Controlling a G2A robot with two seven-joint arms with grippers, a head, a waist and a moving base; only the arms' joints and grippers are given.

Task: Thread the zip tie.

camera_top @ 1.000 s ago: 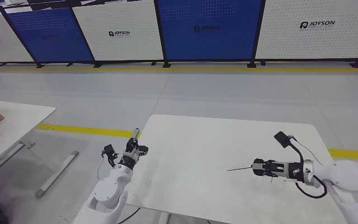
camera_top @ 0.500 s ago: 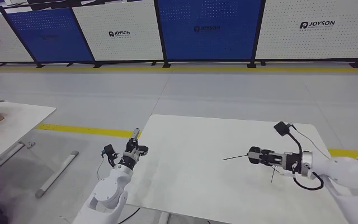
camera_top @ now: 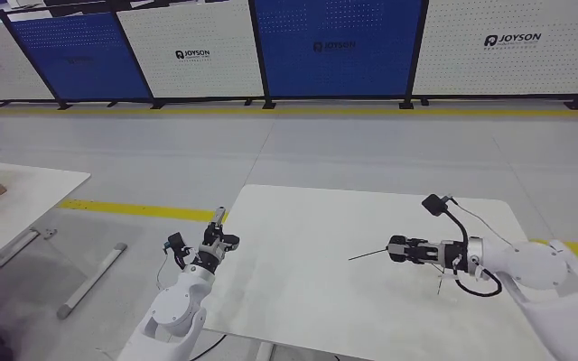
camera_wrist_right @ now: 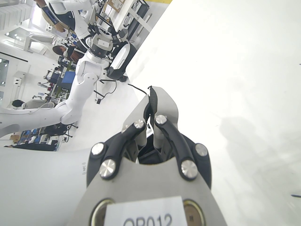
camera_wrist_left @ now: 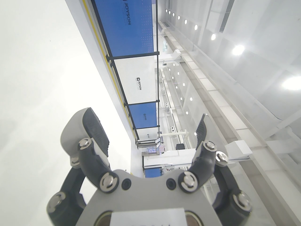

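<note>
1. The right gripper (camera_top: 395, 250) hangs over the right part of the counter (camera_top: 307, 226). Its fingers are pinched tight on one end of the zip tie (camera_top: 366, 256), and the thin black strip juts out free toward the left arm.
2. The left gripper (camera_top: 219, 236) stands at the counter's left edge, well apart from the tie. Its fingers are spread wide and hold nothing.
3. Risk: the strip is held at one end only, so its free tip may sag or waver and miss the narrow head slot.
4. Risk: the grip on so thin a strip is slight. A push against resistance could twist it or slide it through the pads.
5. Whether the head or the tail is in the fingers cannot be told. The wrong end forward would not thread.
6. A thin dark sliver (camera_top: 440, 285) lies on the counter beneath the right arm, too small to identify.
7. The blue and white panels (camera_top: 334, 45) stand well behind the counter. The main hindrance is the wide gap between the grippers.
</note>
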